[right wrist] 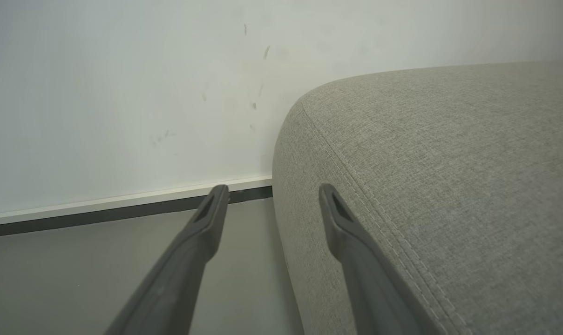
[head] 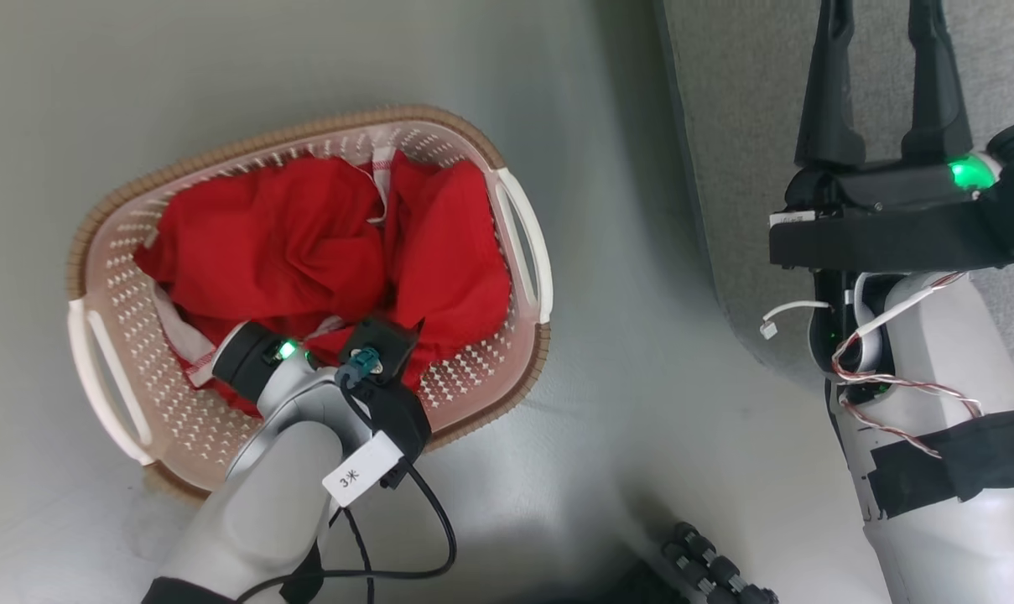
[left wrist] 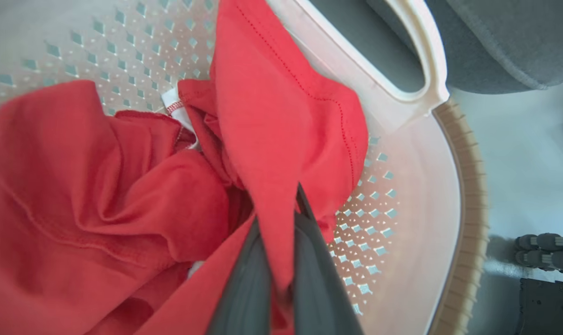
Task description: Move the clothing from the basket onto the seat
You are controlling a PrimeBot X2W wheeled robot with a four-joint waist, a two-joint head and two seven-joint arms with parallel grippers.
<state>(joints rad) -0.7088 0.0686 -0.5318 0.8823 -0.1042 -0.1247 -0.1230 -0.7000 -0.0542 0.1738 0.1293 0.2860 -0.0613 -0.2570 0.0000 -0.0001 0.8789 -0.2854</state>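
Crumpled red clothing (head: 305,243) fills the cream basket (head: 523,243) that stands on the floor at the left of the head view. My left arm reaches down into the basket. In the left wrist view my left gripper (left wrist: 288,223) is shut on a fold of the red clothing (left wrist: 281,139), which rises between the two dark fingers (left wrist: 244,279). The basket's perforated wall (left wrist: 402,200) and handle are at the right there. The grey seat (head: 741,126) is at the upper right. My right gripper (right wrist: 272,195) is open and holds nothing, over the seat's rounded edge (right wrist: 439,163).
Pale grey floor (head: 624,377) surrounds the basket. A white wall with a skirting board (right wrist: 123,202) stands behind the seat's end. Part of my dark wheeled base (head: 708,562) shows at the bottom of the head view.
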